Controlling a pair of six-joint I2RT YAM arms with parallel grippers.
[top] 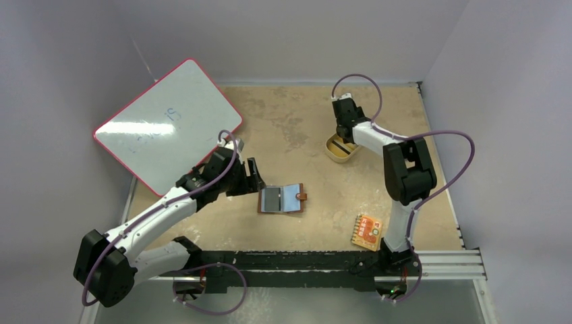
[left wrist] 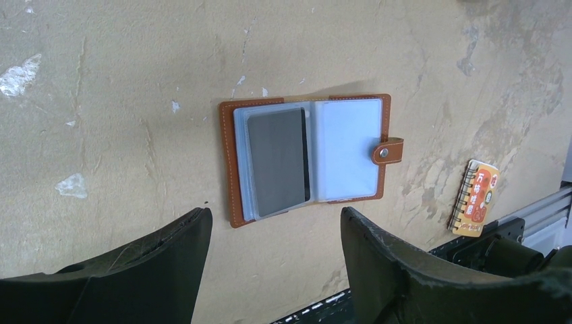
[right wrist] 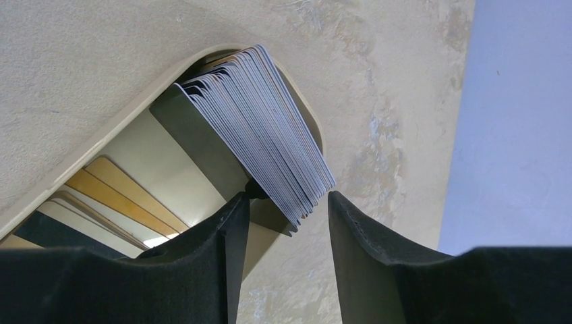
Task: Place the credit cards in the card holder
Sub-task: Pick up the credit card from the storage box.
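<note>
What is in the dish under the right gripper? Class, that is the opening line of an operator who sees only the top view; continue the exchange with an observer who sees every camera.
Observer: The right wrist view shows a stack of credit cards leaning in the dish, one corner between the right gripper's open fingers.
Operator: Clamped?
Observer: No; a gap shows beside one finger.
Operator: And the card holder?
Observer: The left wrist view shows one dark card in its left side; the right side looks empty.
</note>
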